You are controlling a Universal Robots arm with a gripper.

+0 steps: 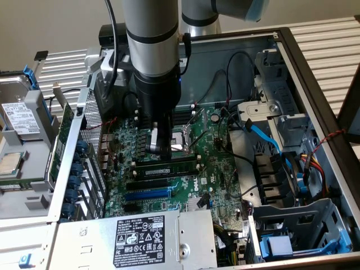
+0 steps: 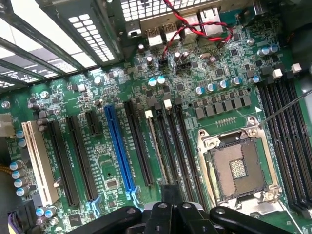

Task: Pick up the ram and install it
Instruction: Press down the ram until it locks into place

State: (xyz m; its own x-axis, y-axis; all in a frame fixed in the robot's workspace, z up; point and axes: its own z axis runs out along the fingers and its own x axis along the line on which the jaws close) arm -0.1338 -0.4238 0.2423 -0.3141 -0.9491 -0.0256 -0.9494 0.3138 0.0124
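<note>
The ram (image 1: 169, 167) is a thin green stick with black chips, standing on edge in a long slot of the motherboard (image 1: 219, 169), beside the processor socket (image 1: 184, 142). In the wrist view the ram (image 2: 156, 146) shows edge-on in its slot, with a white clip at the far end. My gripper (image 1: 159, 151) hangs just above the board over one end of the ram, its fingers shut together with nothing between them. The black fingertips (image 2: 171, 195) sit over the near end of the ram's slot. I cannot tell whether they touch the stick.
Empty black slots (image 2: 180, 146) flank the ram, and a blue expansion slot (image 2: 119, 151) lies farther over. More memory slots (image 2: 287, 141) run beyond the open socket (image 2: 239, 168). The power supply (image 1: 140, 236), a blue cable (image 1: 264, 138) and the case walls (image 1: 315, 84) hem in the board.
</note>
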